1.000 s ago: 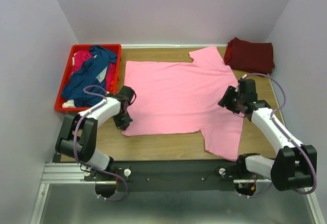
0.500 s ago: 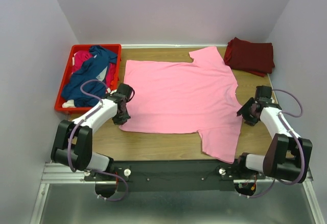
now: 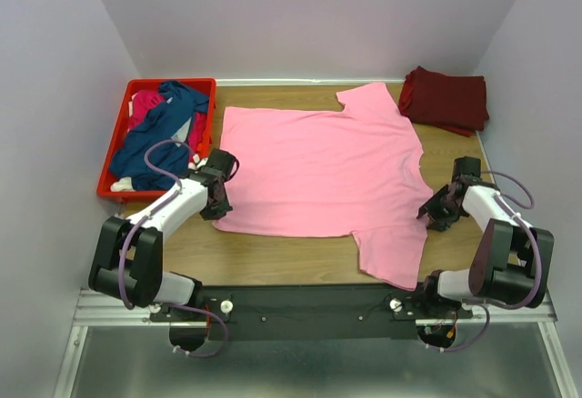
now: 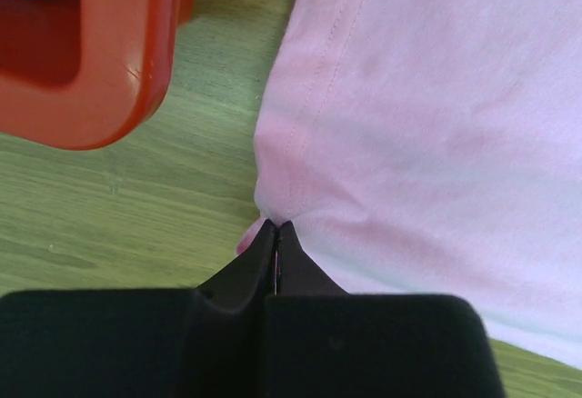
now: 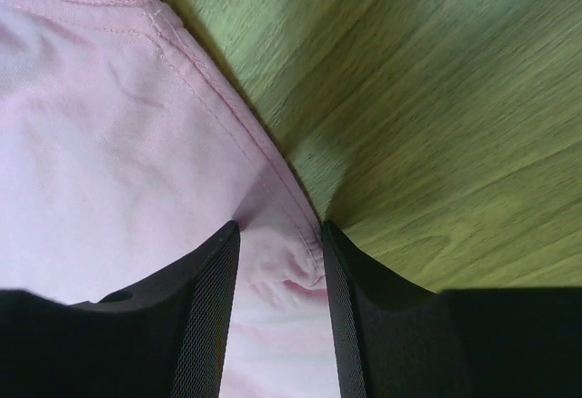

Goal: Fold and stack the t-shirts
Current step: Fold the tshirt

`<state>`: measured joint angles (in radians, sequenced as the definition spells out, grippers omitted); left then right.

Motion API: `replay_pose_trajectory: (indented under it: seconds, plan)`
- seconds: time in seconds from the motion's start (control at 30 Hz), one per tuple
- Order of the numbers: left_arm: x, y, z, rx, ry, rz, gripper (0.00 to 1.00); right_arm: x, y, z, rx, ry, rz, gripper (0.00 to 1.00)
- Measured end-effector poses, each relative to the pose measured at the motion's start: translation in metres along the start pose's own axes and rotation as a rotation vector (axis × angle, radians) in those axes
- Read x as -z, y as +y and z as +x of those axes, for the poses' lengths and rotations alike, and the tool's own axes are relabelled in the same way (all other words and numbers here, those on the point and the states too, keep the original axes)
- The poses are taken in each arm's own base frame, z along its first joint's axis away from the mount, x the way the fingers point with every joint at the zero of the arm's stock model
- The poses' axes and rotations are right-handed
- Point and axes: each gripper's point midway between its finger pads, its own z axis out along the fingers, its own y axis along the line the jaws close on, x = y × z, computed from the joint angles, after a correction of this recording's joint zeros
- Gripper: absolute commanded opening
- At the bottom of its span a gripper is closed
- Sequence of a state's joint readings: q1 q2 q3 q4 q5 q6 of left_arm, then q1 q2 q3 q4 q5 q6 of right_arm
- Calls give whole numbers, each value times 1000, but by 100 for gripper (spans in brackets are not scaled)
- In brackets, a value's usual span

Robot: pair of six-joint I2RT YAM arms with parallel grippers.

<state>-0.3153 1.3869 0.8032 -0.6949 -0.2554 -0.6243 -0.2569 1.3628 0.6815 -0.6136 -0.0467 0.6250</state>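
The light pink t-shirt (image 3: 318,166) lies spread flat on the wooden table. My left gripper (image 3: 218,200) is at its near left hem corner, and in the left wrist view it (image 4: 275,225) is shut on a pinch of pink cloth (image 4: 427,125). My right gripper (image 3: 435,214) is low at the shirt's right edge. In the right wrist view it (image 5: 277,234) is open, its jaws astride the bunched pink seam (image 5: 136,125). The dark maroon t-shirt (image 3: 446,98) lies folded at the back right. The navy (image 3: 159,134) and magenta (image 3: 144,105) t-shirts are heaped in the crate.
The red plastic crate (image 3: 118,134) stands at the table's left edge, close to my left gripper; its corner shows in the left wrist view (image 4: 100,62). Bare wood (image 3: 282,257) runs along the near edge, and the side walls stand close.
My right gripper has moved off the shirt's right side, outward and nearer, down to its right edge. My left gripper has shifted slightly with the hem corner.
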Motion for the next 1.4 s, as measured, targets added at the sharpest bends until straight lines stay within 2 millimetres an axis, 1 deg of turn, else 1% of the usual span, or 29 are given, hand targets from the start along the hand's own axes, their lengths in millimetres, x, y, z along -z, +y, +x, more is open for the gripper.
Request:
replay_pose_trajectory:
  seconds: [0.17, 0.33, 0.53, 0.8, 1.0, 1.13, 1.17, 1.23, 1.27, 1.3, 1.33, 1.4]
  plan:
    - [0, 0, 2, -2, 0, 5, 0, 2, 0, 6, -12, 12, -10, 48]
    - [0, -1, -1, -7, -10, 12, 0, 10, -6, 12, -16, 23, 6, 49]
    - [1, -2, -2, -7, -17, 19, 0, 18, -11, 8, -15, 12, 49, 49]
    - [2, -6, -4, -13, -20, 41, 0, 17, -13, 13, -17, 33, 55, 49]
    - [2, -8, -4, -19, -23, 53, 0, 11, -15, 24, -21, 82, 54, 46]
    - [2, -8, -4, -18, -27, 57, 0, 9, -17, 31, -29, 104, 53, 39]
    - [2, -8, -3, -18, -26, 59, 0, 9, -16, 31, -29, 105, 50, 28]
    - [3, -8, -2, -18, -23, 61, 0, 9, -16, 31, -33, 105, 50, 18]
    - [3, -8, -2, -18, -25, 63, 0, 10, -16, 31, -38, 103, 49, 8]
    - [3, -7, -2, -17, -26, 64, 0, 10, -15, 30, -39, 99, 48, 3]
    - [4, -7, -2, -17, -28, 65, 0, 11, -15, 29, -42, 93, 45, 1]
    - [5, -7, -2, -19, -32, 68, 0, 15, -14, 26, -49, 70, 37, 1]
